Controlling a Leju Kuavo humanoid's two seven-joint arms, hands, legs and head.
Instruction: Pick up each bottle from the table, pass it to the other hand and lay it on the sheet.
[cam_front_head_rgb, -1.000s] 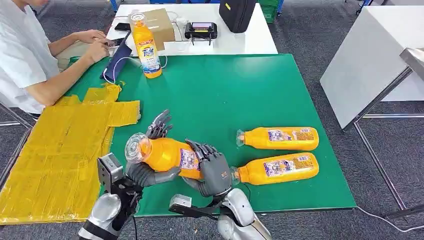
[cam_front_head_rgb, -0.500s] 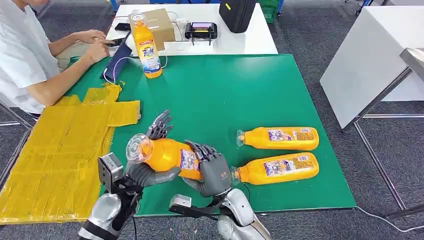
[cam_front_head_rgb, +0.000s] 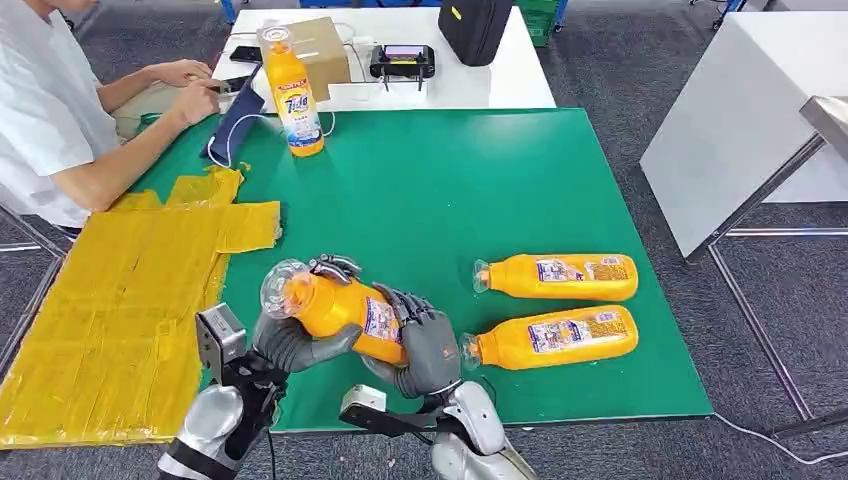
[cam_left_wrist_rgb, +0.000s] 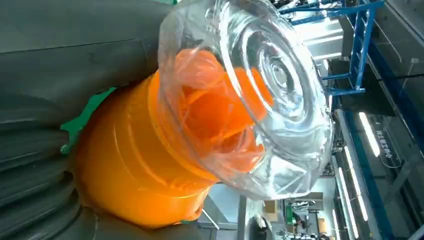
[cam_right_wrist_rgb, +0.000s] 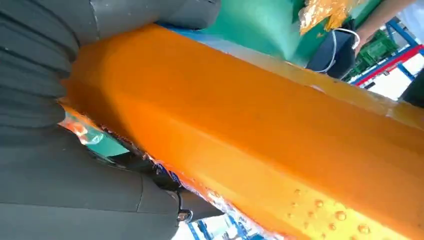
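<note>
The orange bottle (cam_front_head_rgb: 338, 312) with its clear cap is up off the green table (cam_front_head_rgb: 440, 190), near the front edge. The left hand (cam_front_head_rgb: 300, 340) and right hand (cam_front_head_rgb: 425, 345) both grip it. It's tilted, cap toward the yellow sheet (cam_front_head_rgb: 110, 290) at the left edge. Grey floor all around.

Green-topped desk (cam_front_head_rgb: 450, 190). Two orange bottles (cam_front_head_rgb: 556, 276) (cam_front_head_rgb: 550, 338) lie on their sides near its right edge, one just beside the other, caps pointing left. A third orange bottle (cam_front_head_rgb: 293, 96) stands upright at the far left. A crumpled yellow sheet (cam_front_head_rgb: 120, 300) covers the left side.
</note>
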